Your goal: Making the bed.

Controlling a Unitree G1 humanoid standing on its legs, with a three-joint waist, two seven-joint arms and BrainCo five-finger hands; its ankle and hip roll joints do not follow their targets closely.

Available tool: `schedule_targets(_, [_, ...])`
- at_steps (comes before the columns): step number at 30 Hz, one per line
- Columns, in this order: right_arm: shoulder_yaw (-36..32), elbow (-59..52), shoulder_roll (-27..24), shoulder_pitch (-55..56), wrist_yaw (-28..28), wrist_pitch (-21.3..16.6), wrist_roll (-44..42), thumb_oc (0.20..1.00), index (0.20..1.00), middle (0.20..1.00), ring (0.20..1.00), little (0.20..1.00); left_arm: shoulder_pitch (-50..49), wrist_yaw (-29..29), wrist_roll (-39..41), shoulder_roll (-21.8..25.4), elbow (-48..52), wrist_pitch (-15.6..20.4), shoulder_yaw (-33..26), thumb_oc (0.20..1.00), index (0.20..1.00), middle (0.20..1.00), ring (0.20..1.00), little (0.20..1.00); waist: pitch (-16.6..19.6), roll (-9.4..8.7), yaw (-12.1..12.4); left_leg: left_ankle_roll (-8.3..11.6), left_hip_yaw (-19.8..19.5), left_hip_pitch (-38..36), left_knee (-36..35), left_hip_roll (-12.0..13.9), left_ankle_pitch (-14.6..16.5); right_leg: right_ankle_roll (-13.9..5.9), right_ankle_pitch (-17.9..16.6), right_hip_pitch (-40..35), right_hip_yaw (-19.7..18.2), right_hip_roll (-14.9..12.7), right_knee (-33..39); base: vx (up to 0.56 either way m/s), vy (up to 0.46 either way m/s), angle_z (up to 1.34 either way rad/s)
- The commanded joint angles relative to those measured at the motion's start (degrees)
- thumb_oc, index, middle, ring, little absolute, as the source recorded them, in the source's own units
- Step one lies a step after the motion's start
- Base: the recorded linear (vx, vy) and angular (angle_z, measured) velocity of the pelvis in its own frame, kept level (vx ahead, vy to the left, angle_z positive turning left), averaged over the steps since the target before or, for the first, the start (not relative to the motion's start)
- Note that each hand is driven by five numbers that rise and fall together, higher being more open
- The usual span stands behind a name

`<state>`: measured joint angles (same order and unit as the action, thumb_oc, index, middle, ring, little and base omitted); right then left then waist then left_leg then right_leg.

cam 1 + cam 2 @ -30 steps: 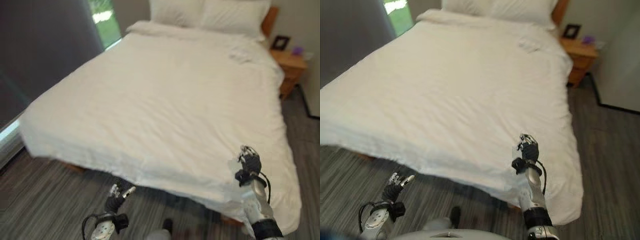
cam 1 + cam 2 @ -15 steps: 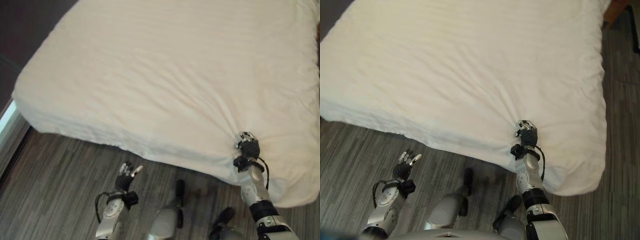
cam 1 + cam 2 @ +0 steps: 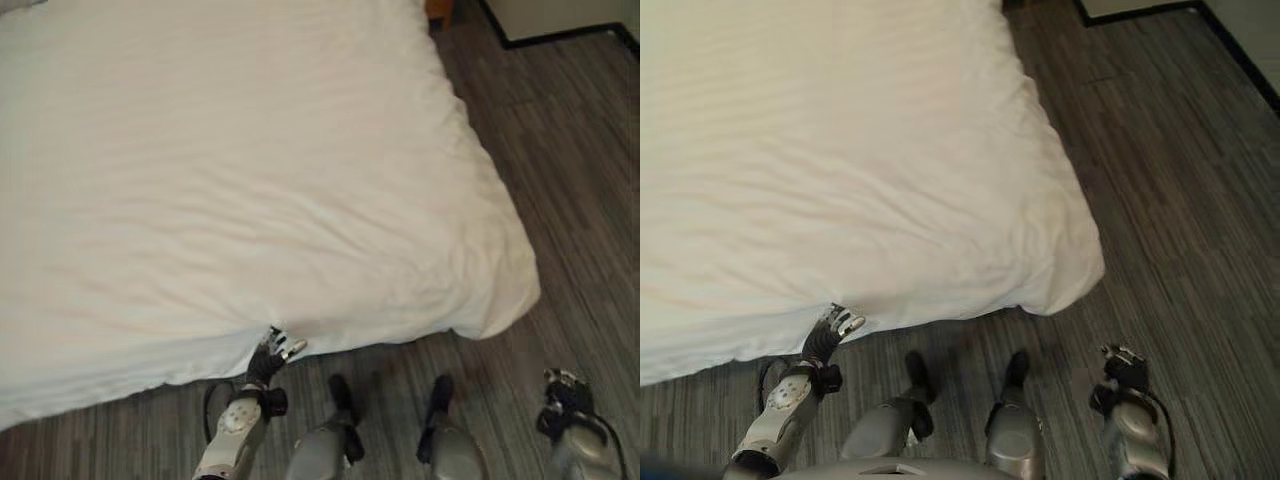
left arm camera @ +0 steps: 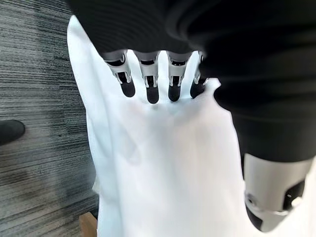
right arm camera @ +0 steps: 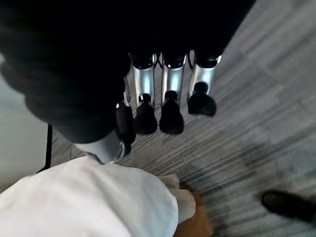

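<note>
Most of the white duvet [image 3: 250, 180] already lies flat across the bed, reaching the foot edge and hanging over the side and the corner nearest the robot's right. Only shallow creases run toward that foot corner [image 3: 500, 290], where the cloth bunches a little and droops over the edge. The pillow end is outside the current views, but an earlier one shows two white pillows lying there.

Along the foot edge, the left hand [image 3: 272, 352] sits right at the hanging hem; in its wrist view the fingers [image 4: 150, 91] are straight and spread over the white cloth, pinching nothing. The right hand [image 3: 1118, 372] hangs low over the dark striped floor [image 3: 580, 180], apart from the bedding; its wrist view shows relaxed fingers [image 5: 170, 111] holding nothing, with the duvet corner and a bit of the wooden bed frame [image 5: 195, 227] below.

Judging by this, the spreading is largely done. What seems left is smoothing the wrinkles near the foot corner and evening the hem where the left hand waits.
</note>
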<state>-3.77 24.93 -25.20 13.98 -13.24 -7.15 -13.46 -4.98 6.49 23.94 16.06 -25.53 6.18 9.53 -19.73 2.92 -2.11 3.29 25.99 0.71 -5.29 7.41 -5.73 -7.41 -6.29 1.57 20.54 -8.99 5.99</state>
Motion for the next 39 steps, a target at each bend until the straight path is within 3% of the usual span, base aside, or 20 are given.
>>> schedule_targets(1, [1.6, -7.3, -3.3, -6.1, 1.4, -1.4, 8.5, 1.000, 1.000, 1.000, 1.000, 1.000, 5.5, -3.8, -0.3, -2.7, 5.0, 3.5, 6.2, 1.000, 1.000, 1.000, 1.000, 1.000, 0.3, -0.64, 0.3, 3.76, -2.8, -1.1, 1.3, 2.7, -0.9, 0.49, 8.3, -3.0, 1.1, 2.7, -1.0, -0.08, -0.093, -0.71])
schedule_targets(2, [3.1, -11.4, -4.0, -7.4, 2.2, -1.5, 8.5, 1.000, 1.000, 1.000, 1.000, 1.000, 5.9, -3.4, 0.5, -2.6, 4.9, 3.6, 7.0, 1.000, 1.000, 1.000, 1.000, 1.000, -0.5, -2.06, 0.9, 3.43, -6.1, 0.7, 8.2, 2.7, -0.3, 1.59, 7.4, -2.9, -1.4, 3.1, -1.0, -0.09, -0.096, -0.77])
schedule_targets(4, [5.7, -13.5, -3.2, -8.5, 3.1, -1.6, 8.4, 1.000, 1.000, 1.000, 1.000, 1.000, 6.9, -2.0, 1.5, -3.3, 3.9, 4.1, 7.3, 1.000, 1.000, 1.000, 1.000, 1.000, -0.7, -3.05, 2.5, 1.84, -17.0, 1.1, 12.0, -1.5, 4.2, 1.76, 6.9, -2.8, -5.3, 3.2, -1.0, -0.06, -0.037, -0.98])
schedule_targets(5, [5.7, -13.5, -3.2, -8.5, 3.1, -1.5, 8.4, 1.000, 1.000, 1.000, 1.000, 1.000, 6.9, -2.0, 1.5, -3.3, 3.8, 4.1, 7.3, 1.000, 1.000, 1.000, 1.000, 1.000, -0.5, -3.10, 2.4, 1.78, -17.0, 1.4, 12.0, -1.6, 4.1, 1.75, 6.8, -2.6, -5.2, 3.2, -1.0, -0.02, -0.001, -1.70])
schedule_targets(7, [8.0, -16.8, -3.0, -9.8, 4.6, -1.2, 9.3, 1.000, 1.000, 1.000, 1.000, 1.000, 9.5, -2.4, 3.9, -4.6, 4.6, 4.1, 10.5, 1.000, 1.000, 1.000, 1.000, 1.000, 0.6, -3.55, 2.9, -1.30, -27.3, -0.6, 12.0, -8.2, 11.1, 1.93, 5.9, -2.4, -13.0, 5.2, -1.0, 0.06, 0.030, -1.68])
schedule_targets(10, [10.1, -17.9, -1.4, -10.2, 5.2, -1.8, 10.7, 1.000, 1.000, 1.000, 1.000, 1.000, 12.4, -2.2, 5.7, -5.8, 4.1, 4.0, 12.6, 1.000, 1.000, 1.000, 1.000, 1.000, 0.4, -3.85, 1.7, -3.37, -25.2, -4.0, 8.0, -8.2, 11.2, 1.53, 5.5, 1.2, -16.1, 6.8, -7.9, 0.04, 0.081, -1.40])
schedule_targets(13, [12.8, -17.2, 0.0, -13.1, 5.2, -1.1, 12.2, 1.000, 1.000, 1.000, 1.000, 1.000, 16.0, -0.8, 6.5, -6.4, 2.7, 4.3, 13.7, 1.000, 1.000, 1.000, 1.000, 1.000, -1.1, -3.93, 0.5, -3.62, -20.5, -5.7, 4.9, -6.6, 9.9, -2.79, 3.6, 7.9, -12.7, 5.4, -17.1, -0.11, 0.050, -0.96])
schedule_targets(15, [13.2, -17.1, 0.5, -13.0, 5.2, -0.7, 13.1, 1.000, 1.000, 1.000, 1.000, 1.000, 17.1, -0.6, 6.8, -6.9, 2.8, 4.3, 14.9, 1.000, 1.000, 1.000, 1.000, 1.000, -1.3, -3.65, 0.2, -3.71, -19.5, -6.0, 2.6, -6.2, 8.3, -3.37, 4.1, 9.5, -10.7, 4.6, -19.5, -0.12, 0.011, -1.49])
schedule_targets(18, [13.2, -16.4, 0.4, -12.4, 5.1, -0.7, 12.9, 1.000, 1.000, 1.000, 1.000, 1.000, 17.4, -0.8, 7.6, -6.9, 4.1, 4.4, 14.9, 1.000, 1.000, 1.000, 1.000, 1.000, -0.9, -2.95, 0.5, -3.93, -18.3, -5.3, 1.3, -5.6, 7.1, -2.09, 6.0, 9.3, -8.4, 3.4, -21.3, -0.14, -0.018, -0.63])
schedule_targets(19, [13.4, -16.2, 0.5, -12.6, 5.4, -1.0, 12.5, 1.000, 1.000, 1.000, 1.000, 1.000, 17.2, -1.0, 7.6, -6.3, 5.3, 4.4, 15.2, 1.000, 1.000, 1.000, 1.000, 1.000, -0.6, -2.31, 1.2, -3.96, -16.4, -4.4, 0.7, -4.7, 6.2, -0.23, 8.3, 8.4, -5.9, 2.3, -23.9, -0.13, -0.068, -0.51])
schedule_targets(20, [13.4, -16.5, 0.2, -12.7, 5.7, -1.2, 12.4, 1.000, 1.000, 1.000, 1.000, 1.000, 17.0, -1.0, 7.5, -6.1, 5.7, 4.4, 14.9, 1.000, 1.000, 1.000, 1.000, 1.000, -0.3, -2.29, 1.5, -3.86, -15.6, -4.2, 0.4, -4.4, 6.0, 0.04, 9.2, 7.6, -5.4, 2.0, -24.4, -0.17, -0.154, -0.39])
schedule_targets(24, [13.3, -16.9, 0.3, -12.3, 6.3, -1.6, 11.5, 1.000, 1.000, 1.000, 1.000, 1.000, 15.0, -1.8, 7.2, -4.9, 7.0, 4.3, 14.2, 1.000, 1.000, 1.000, 1.000, 1.000, 2.1, -3.86, 3.8, -3.04, -14.7, -3.3, 0.6, -4.6, 5.6, 1.46, 10.6, 0.7, -5.9, 3.7, -14.3, 0.03, -0.186, -0.48])
schedule_targets(25, [13.2, -17.0, 0.4, -12.5, 6.7, -1.6, 10.6, 1.000, 1.000, 1.000, 1.000, 1.000, 14.2, -1.9, 7.1, -4.7, 7.0, 4.3, 12.8, 1.000, 1.000, 1.000, 1.000, 1.000, 2.9, -4.40, 4.6, -2.46, -13.9, -2.8, 2.1, -4.3, 5.8, 1.28, 10.5, -0.4, -5.4, 3.8, -10.6, 0.03, -0.186, -0.27])
schedule_targets(26, [13.7, -16.5, -0.1, -13.7, 7.3, -1.7, 8.6, 1.000, 1.000, 1.000, 1.000, 1.000, 14.1, -2.4, 8.2, -4.9, 7.2, 4.4, 12.1, 1.000, 1.000, 1.000, 1.000, 1.000, 2.5, -4.38, 5.4, -1.48, -12.7, -1.0, 9.4, -3.4, 7.5, 1.62, 9.5, -2.9, -5.9, 4.2, -5.3, 0.02, -0.264, -0.60])
schedule_targets(27, [14.5, -17.1, -1.5, -14.9, 7.9, -1.9, 7.2, 1.000, 1.000, 1.000, 1.000, 1.000, 14.9, -2.5, 9.0, -5.7, 7.2, 4.7, 12.2, 1.000, 1.000, 1.000, 1.000, 1.000, 1.2, -3.50, 6.0, 0.46, -14.0, 4.2, 20.6, -1.2, 3.7, 3.35, 8.8, -6.2, -7.2, 5.1, -1.1, -0.01, -0.234, -0.87])
schedule_targets(28, [14.6, -17.4, -2.1, -15.2, 7.8, -2.1, 7.1, 1.000, 1.000, 1.000, 1.000, 1.000, 15.3, -2.0, 9.0, -6.0, 7.5, 5.0, 12.2, 1.000, 1.000, 1.000, 1.000, 1.000, 0.2, -3.24, 6.3, 1.17, -14.9, 6.5, 25.9, -0.3, 1.8, 4.28, 9.5, -7.4, -7.4, 5.4, -1.0, -0.02, -0.127, -0.81])
schedule_targets(31, [15.1, -17.5, -2.9, -15.8, 7.4, -2.1, 7.2, 1.000, 1.000, 1.000, 1.000, 1.000, 17.4, -0.6, 7.3, -6.5, 7.5, 5.5, 12.4, 1.000, 1.000, 1.000, 1.000, 1.000, -1.1, -3.38, 6.3, 0.78, -16.9, 11.1, 30.7, -1.3, 2.0, 4.98, 10.9, -9.1, -8.0, 5.4, -1.0, 0.04, -0.076, -0.28])
schedule_targets(35, [15.8, -17.3, -3.2, -16.9, 7.4, -2.3, 7.5, 1.000, 1.000, 1.000, 1.000, 1.000, 19.0, -0.1, 4.7, -5.3, 9.3, 6.1, 12.9, 1.000, 1.000, 1.000, 1.000, 1.000, -0.7, -3.75, 7.1, 0.35, -19.6, 13.5, 25.0, -4.2, 4.6, 4.25, 11.7, -8.9, -9.1, 4.8, -1.0, 0.13, 0.049, -0.11])
schedule_targets(36, [17.2, -15.9, -2.8, -18.3, 7.1, -2.8, 7.4, 1.000, 1.000, 1.000, 1.000, 1.000, 19.8, 0.1, 3.7, -4.8, 11.3, 6.6, 13.9, 1.000, 1.000, 1.000, 1.000, 1.000, -0.4, -2.90, 7.7, 0.74, -22.1, 12.4, 16.0, -4.8, 3.1, 3.49, 12.1, -8.8, -9.4, 5.2, -1.0, 0.23, 0.143, -0.32])
schedule_targets(39, [19.6, -14.2, -1.9, -20.6, 6.6, -3.0, 8.0, 1.000, 1.000, 1.000, 1.000, 1.000, 21.5, 1.2, 2.9, -4.9, 12.7, 7.4, 14.6, 1.000, 1.000, 1.000, 1.000, 1.000, -0.4, -1.66, 8.9, 2.26, -25.7, 12.7, 6.2, -3.9, -2.1, 3.02, 13.3, -9.4, -9.9, 6.2, -1.0, 0.21, 0.131, -0.20])
